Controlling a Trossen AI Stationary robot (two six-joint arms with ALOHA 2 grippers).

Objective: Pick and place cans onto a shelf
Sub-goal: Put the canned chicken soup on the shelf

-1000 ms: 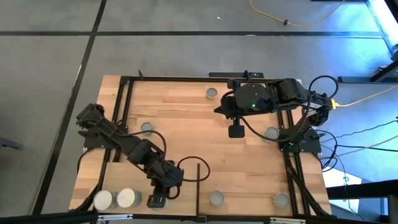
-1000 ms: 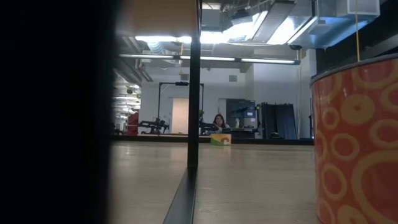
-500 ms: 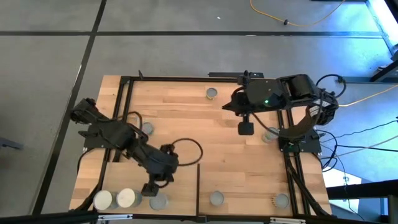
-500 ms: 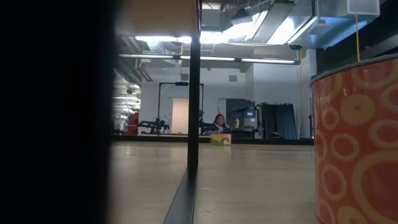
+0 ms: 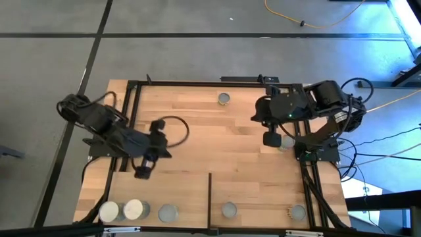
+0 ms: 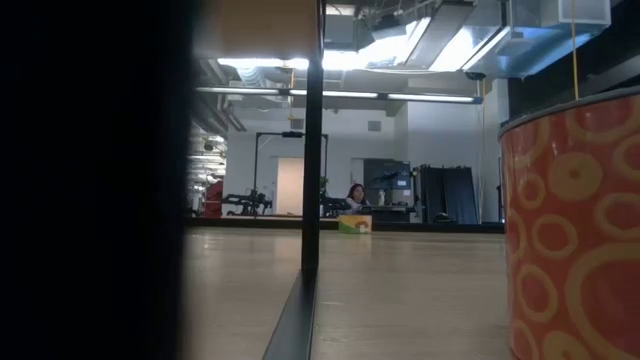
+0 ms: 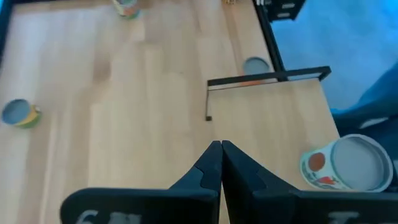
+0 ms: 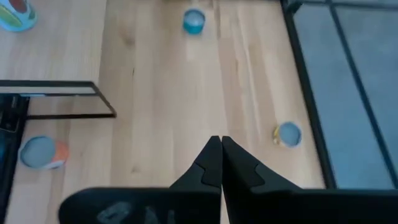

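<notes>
The shelf (image 5: 141, 191) is a pale board lying at the near left corner of the table (image 5: 197, 131), bounded on its right by a thin black upright edge (image 5: 209, 197) that runs in from the table's front edge. Three cans stand in a row along the shelf's front edge: two wide ones with whitish tops (image 5: 108, 211) (image 5: 133, 209) touching each other, and a smaller grey-topped can (image 5: 168, 212) just beside them. The rest of the shelf's surface behind that row is bare board.

Off the shelf, four more cans show on the planked tabletop: one (image 5: 228, 210) just right of the black edge at the front, one (image 5: 297, 212) near the front right corner, one (image 5: 224, 99) near the far edge, and one (image 5: 287, 141) partly hidden under the right arm by the right frame rail. The middle of the table between them is open wood. A black frame (image 5: 197, 83) runs around the table's borders.

The left gripper (image 5: 142, 172) hangs above the shelf's rear edge, well back from the row of cans, with its fingers pressed together and holding nothing. The right gripper (image 5: 272, 139) hovers near the table's right side, just beside the half-hidden can, its fingers also together and empty.

In the low view an orange patterned can (image 6: 575, 230) fills the right side, close to the camera.
</notes>
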